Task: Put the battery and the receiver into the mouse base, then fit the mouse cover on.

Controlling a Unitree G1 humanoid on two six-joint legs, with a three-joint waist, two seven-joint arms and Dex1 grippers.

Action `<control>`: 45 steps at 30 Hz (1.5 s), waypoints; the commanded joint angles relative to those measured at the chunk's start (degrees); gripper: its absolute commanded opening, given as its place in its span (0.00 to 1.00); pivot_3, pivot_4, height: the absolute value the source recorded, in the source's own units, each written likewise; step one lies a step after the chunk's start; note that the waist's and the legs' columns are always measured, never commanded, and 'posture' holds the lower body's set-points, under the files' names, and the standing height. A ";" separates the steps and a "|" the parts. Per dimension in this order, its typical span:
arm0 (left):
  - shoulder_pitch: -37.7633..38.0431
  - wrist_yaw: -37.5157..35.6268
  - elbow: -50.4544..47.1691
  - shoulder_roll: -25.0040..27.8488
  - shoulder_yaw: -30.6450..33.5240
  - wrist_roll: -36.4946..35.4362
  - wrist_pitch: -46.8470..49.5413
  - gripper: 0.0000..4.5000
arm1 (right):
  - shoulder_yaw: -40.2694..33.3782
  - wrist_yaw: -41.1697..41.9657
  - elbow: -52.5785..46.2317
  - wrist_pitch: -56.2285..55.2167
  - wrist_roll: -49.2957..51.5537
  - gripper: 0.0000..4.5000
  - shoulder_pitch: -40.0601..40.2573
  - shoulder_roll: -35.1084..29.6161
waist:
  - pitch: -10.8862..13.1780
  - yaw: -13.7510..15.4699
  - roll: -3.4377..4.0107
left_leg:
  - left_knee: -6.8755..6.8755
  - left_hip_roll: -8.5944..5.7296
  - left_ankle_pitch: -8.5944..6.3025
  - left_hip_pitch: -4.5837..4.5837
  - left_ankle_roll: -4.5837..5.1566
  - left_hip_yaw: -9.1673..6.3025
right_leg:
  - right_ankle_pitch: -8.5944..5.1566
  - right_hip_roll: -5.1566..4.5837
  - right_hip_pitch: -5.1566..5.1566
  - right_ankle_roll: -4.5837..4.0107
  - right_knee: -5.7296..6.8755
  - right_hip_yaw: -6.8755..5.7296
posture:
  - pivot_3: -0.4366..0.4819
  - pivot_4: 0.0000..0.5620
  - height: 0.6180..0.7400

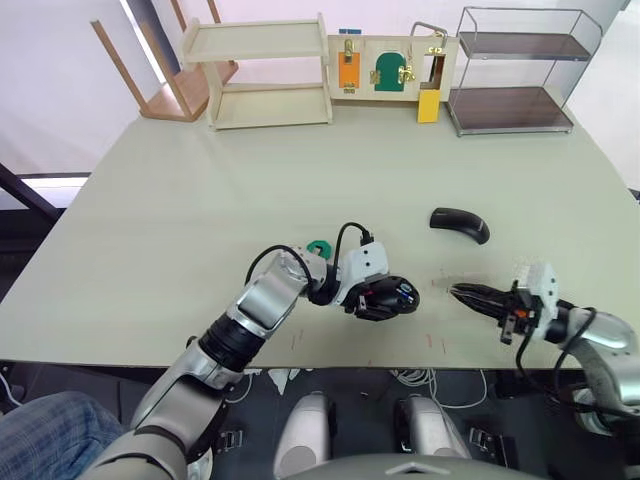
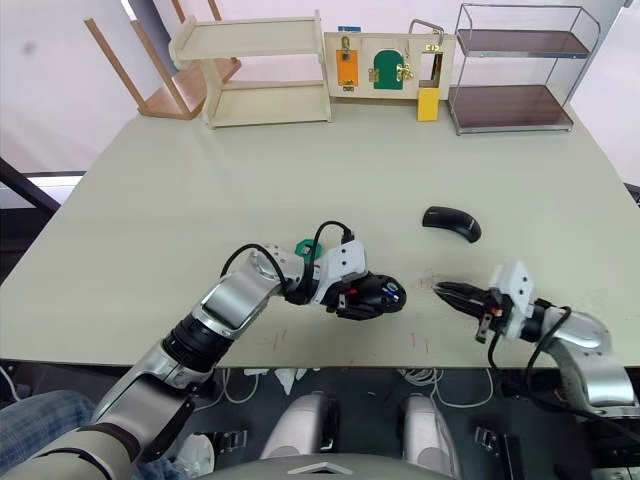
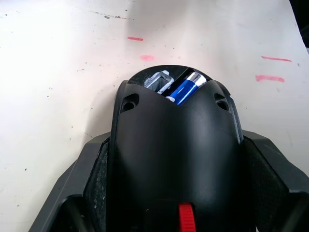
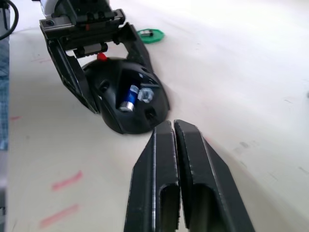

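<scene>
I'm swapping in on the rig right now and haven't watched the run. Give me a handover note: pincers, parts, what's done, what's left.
Left pincer: shut on the mouse base, holding it on the table.
Right pincer: shut, empty, fingertips close beside the base.
Battery: blue, seated in the base compartment.
Receiver: small metallic stub beside the battery in the compartment.
Mouse cover: lying on the table beyond the right pincer, untouched.
Done: battery and receiver appear to be in.
Left: pick up the cover and fit it on the base.

Bare table (image 1: 300, 180) lay open around the mouse cover (image 1: 459, 224) — only the held mouse base (image 1: 385, 298) stood nearby.
</scene>
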 commanded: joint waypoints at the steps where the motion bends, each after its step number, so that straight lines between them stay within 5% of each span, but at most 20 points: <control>1: 0.13 0.15 1.59 -0.34 -1.35 1.04 0.06 0.66 | -4.34 6.44 2.23 -1.99 3.22 0.49 -0.09 -2.38 | 0.03 0.07 -0.01 | 0.03 0.00 0.00 0.00 0.00 -0.01 | 0.00 -0.01 0.01 0.01 0.00 -0.02 | 0.48 0.27 1.00; 7: -0.07 -0.11 1.19 -0.55 -1.37 0.85 0.07 0.66 | -7.02 9.91 8.58 -7.44 1.91 1.00 -2.61 -2.04 | 0.05 0.06 -0.01 | 0.05 0.00 0.00 0.00 0.00 -0.01 | 0.00 -0.02 0.01 0.01 -0.01 -0.01 | 0.48 0.27 1.00; 17: 0.15 0.40 -0.52 -1.35 -0.59 -0.11 1.97 0.66 | -9.44 22.63 22.77 -17.00 4.57 1.00 -7.83 -0.38 | 0.16 0.04 0.03 | 0.05 -0.02 0.00 -0.05 0.00 0.02 | 0.01 -0.02 0.02 0.01 -0.03 -0.02 | 0.48 0.27 1.00; 29: 0.34 -0.34 -1.07 -0.52 -0.42 -0.74 2.73 0.66 | -10.62 27.21 34.05 -21.50 3.97 1.00 -12.39 0.58 | 0.27 -0.03 0.08 | 0.03 -0.02 0.00 -0.04 0.00 0.03 | 0.13 -0.02 0.02 -0.20 -0.03 -0.01 | 0.48 0.27 1.00; 30: 0.30 -0.35 -1.15 -0.59 -0.29 -0.95 2.82 0.84 | -10.62 27.23 34.13 -21.48 4.05 1.00 -12.46 0.57 | 0.28 -0.05 0.09 | 0.03 -0.02 0.00 -0.04 0.00 0.03 | 0.14 -0.02 0.01 -0.21 -0.03 0.00 | 0.48 0.27 1.00; 32: 0.20 -0.34 -1.40 -0.69 -0.05 -1.37 3.13 0.99 | -10.56 27.26 34.10 -21.58 4.11 1.00 -12.41 0.56 | 0.28 -0.02 0.10 | 0.02 -0.02 0.00 -0.04 0.00 0.02 | 0.14 -0.02 0.01 -0.22 -0.03 0.00 | 0.48 0.27 1.00; 45: -1.03 -0.68 -12.49 1.33 3.20 -6.21 8.38 1.00 | -10.37 27.26 32.36 -21.60 4.64 1.00 -11.15 0.72 | 0.84 -0.14 0.21 | 0.01 -0.01 0.00 -0.09 0.00 0.01 | 0.14 -0.02 -0.04 -0.22 -0.02 0.02 | 0.48 0.27 1.00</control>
